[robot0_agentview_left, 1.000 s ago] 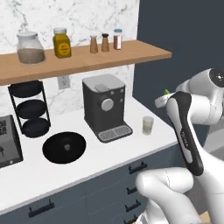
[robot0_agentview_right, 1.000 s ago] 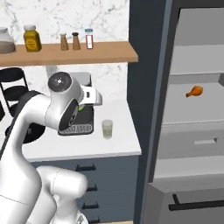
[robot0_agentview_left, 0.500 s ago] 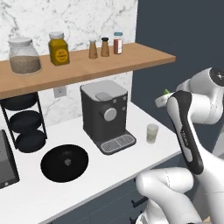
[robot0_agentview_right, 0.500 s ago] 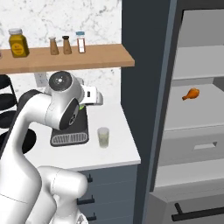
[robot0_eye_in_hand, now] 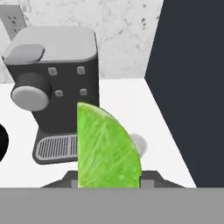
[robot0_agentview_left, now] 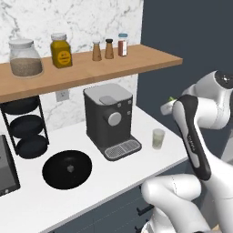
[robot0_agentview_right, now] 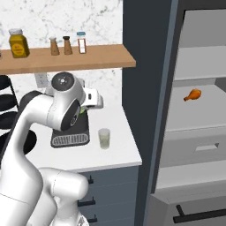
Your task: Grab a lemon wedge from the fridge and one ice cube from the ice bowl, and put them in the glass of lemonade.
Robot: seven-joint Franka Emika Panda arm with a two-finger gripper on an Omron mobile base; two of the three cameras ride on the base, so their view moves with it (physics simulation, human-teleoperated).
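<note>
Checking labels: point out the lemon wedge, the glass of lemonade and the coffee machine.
lemon wedge (robot0_eye_in_hand: 107, 148), hand view, middle of its green cut face.
glass of lemonade (robot0_agentview_right: 104, 138), right base view, side wall at the liquid.
coffee machine (robot0_agentview_left: 109, 119), left base view, front face by the round knob.

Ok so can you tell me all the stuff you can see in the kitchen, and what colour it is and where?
lemon wedge: one, bright green, pinched in the gripper
glass of lemonade: one, clear with pale yellow-green drink, on the white counter right of the coffee machine
coffee machine: one, dark grey, on the counter under the shelf
wooden shelf: one, brown, on the marble wall
jars: two, one clear with grains, one amber, on the shelf
shakers: three, small, on the shelf
black round plate: one, on the counter
black tiered rack: one, left on the counter
fridge: one, dark grey, open, pale shelves
chicken drumstick: one, orange-brown, on a fridge shelf
gripper: one, shut on the wedge
</note>
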